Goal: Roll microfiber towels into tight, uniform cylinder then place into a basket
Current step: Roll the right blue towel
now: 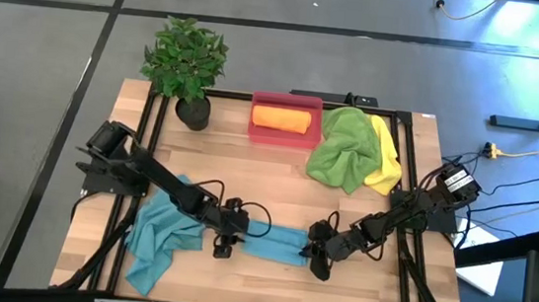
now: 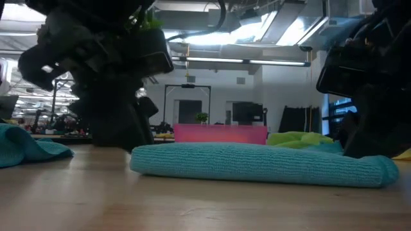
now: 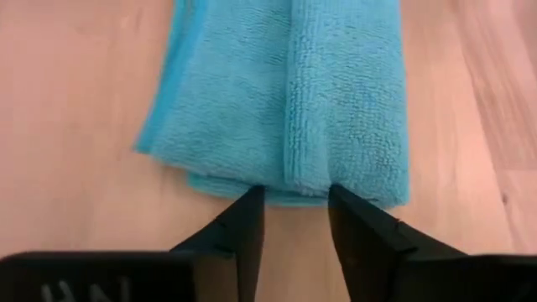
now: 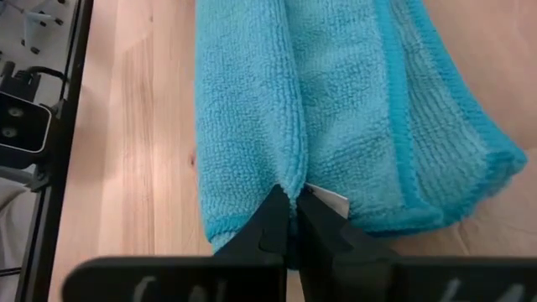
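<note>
The folded teal towel (image 1: 273, 242) lies near the counter's (image 1: 277, 172) front edge, long axis running left to right between the arms. At its left end the left fingers (image 3: 295, 220) stand narrowly apart, holding nothing. The right fingers (image 4: 290, 220) pinch the other end (basket (image 1: 285, 135) at the back). An open workshop room lies behind.

Grey floor (image 1: 36, 99) with dark seams, bright ceiling lights (image 2: 212, 38) beyond.

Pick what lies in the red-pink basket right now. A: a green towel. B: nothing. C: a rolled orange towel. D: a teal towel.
C: in the high view a rolled orange towel lies inside the basket, while the green towel sits beside it on the table.
</note>
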Robot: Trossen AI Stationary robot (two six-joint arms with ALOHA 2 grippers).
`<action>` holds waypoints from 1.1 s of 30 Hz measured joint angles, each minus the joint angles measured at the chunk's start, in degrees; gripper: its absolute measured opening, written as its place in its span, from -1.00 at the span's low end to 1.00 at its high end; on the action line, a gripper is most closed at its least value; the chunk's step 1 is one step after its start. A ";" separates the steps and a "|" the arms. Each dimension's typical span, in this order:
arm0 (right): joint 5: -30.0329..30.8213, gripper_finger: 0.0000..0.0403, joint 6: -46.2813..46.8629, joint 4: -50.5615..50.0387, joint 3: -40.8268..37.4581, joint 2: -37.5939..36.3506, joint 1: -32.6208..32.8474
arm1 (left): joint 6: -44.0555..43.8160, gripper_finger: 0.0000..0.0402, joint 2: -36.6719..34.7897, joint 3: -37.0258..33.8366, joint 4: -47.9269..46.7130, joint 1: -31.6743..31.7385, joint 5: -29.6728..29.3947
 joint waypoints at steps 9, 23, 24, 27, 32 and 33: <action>0.08 -0.94 -0.07 -0.57 0.07 0.04 -0.04 | -0.50 -0.22 -1.53 0.07 -0.72 0.04 -1.38; 0.25 -0.94 -0.24 -0.57 0.04 0.09 -0.04 | 1.71 -0.10 -9.54 0.20 -6.39 0.56 -8.22; 0.35 -0.94 -0.24 -0.57 0.04 0.09 -0.04 | 2.27 -0.10 -10.38 0.20 -5.23 0.52 -8.54; 0.50 -0.94 -0.24 -0.57 0.04 0.09 -0.04 | 3.18 -0.11 -11.60 0.24 -0.42 0.23 -8.61; 0.63 -0.94 -0.76 -0.55 0.04 0.11 -0.04 | 5.55 -0.11 -9.47 0.30 8.57 -1.16 -8.60; 0.67 -0.94 -0.81 -0.55 0.04 0.13 -0.04 | 5.55 -0.11 -8.73 0.21 9.03 -1.36 -8.53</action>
